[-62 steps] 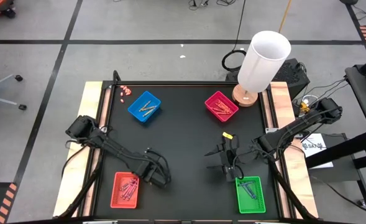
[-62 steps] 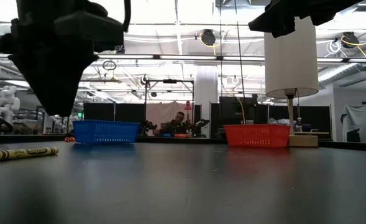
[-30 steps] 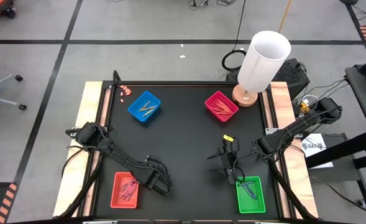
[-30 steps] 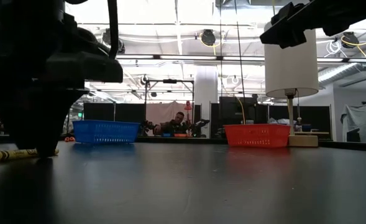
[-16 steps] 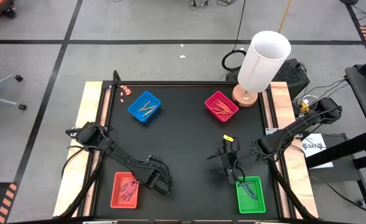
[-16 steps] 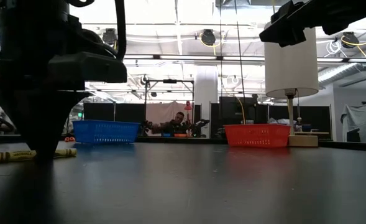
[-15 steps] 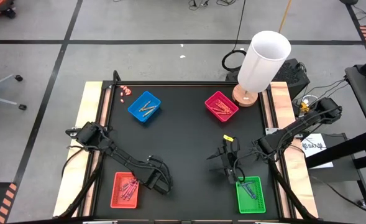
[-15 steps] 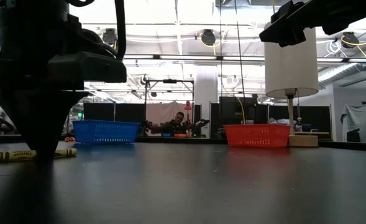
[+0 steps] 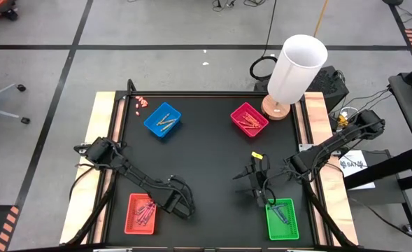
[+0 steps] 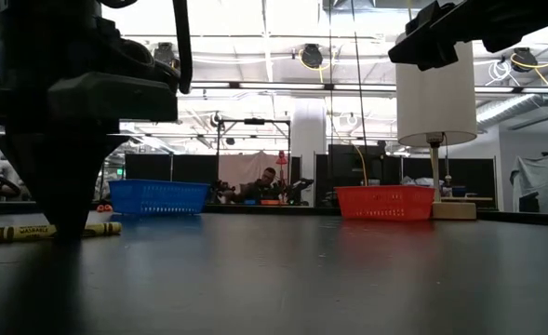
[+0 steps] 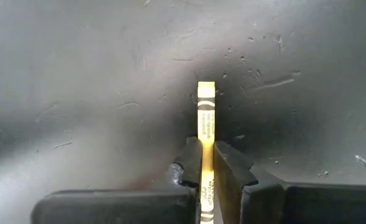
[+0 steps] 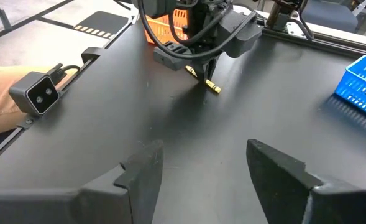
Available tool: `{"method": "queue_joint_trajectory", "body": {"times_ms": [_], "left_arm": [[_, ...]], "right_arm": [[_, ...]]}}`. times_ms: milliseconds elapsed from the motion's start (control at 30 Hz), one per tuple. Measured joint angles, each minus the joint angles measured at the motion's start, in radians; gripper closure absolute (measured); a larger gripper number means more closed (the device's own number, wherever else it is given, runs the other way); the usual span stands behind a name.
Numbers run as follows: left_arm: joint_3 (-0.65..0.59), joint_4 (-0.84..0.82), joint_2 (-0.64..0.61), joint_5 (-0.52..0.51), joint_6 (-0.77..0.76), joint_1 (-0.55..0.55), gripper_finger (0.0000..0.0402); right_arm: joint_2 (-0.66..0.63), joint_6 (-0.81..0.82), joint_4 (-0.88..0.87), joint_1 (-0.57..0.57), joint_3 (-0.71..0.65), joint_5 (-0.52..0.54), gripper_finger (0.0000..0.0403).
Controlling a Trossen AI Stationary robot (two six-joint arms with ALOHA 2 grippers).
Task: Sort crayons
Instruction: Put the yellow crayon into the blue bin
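Note:
A yellow crayon (image 11: 205,115) lies flat on the black table near the front left, just right of the red tray (image 9: 140,213). My left gripper (image 11: 205,168) points down over it and is shut on it. The low view shows the crayon (image 10: 32,231) sticking out on both sides of my left gripper's tip (image 10: 64,226). The right wrist view also shows the crayon (image 12: 215,88). My right gripper (image 12: 204,158) hangs open above the table's right half (image 9: 246,180), with nothing between its fingers. More crayons lie in the trays. My left gripper pinches the yellow crayon's paper-wrapped shaft (image 11: 205,146), about its middle, between its two fingers (image 11: 228,167). The fingers come from above, pointing down, one on each long side. The crayon lies level on the table, both ends free.
A blue tray (image 9: 162,120) and a magenta tray (image 9: 249,119) stand at the back. A green tray (image 9: 282,218) stands at the front right. A white cylinder on a wooden foot (image 9: 296,70) stands at the back right corner. Tiny pink bits (image 9: 141,102) lie at the back left.
My left gripper has moved toward the table's front and come down onto the crayon. The crayon still lies on the table. Its end nearer the table's middle has shifted a little toward the table's right edge.

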Motion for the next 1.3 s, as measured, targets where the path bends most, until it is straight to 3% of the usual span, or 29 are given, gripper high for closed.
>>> {"method": "queue_joint_trajectory", "body": {"times_ms": [267, 733, 833, 1033, 1300], "left_arm": [[0.015, -0.016, 0.003, 0.000, 0.018, 0.000, 0.0396], [0.172, -0.089, 0.007, -0.062, 0.252, 0.001, 0.0394], [0.233, -0.128, 0.006, -0.137, 0.355, -0.006, 0.0394], [0.325, -0.132, 0.004, -0.278, 0.746, -0.040, 0.0393], [0.333, -0.191, -0.070, -0.510, 0.899, -0.054, 0.0393]], "right_arm": [[0.000, 0.000, 0.000, 0.000, 0.000, 0.000, 0.0188], [0.000, 0.001, -0.001, 0.000, 0.000, 0.000, 0.0188], [0.000, 0.012, -0.002, 0.000, 0.000, 0.000, 0.0188], [0.005, 0.031, -0.005, 0.006, 0.000, -0.001, 0.0188], [0.052, 0.045, 0.003, 0.051, 0.000, -0.001, 0.0188]]}}
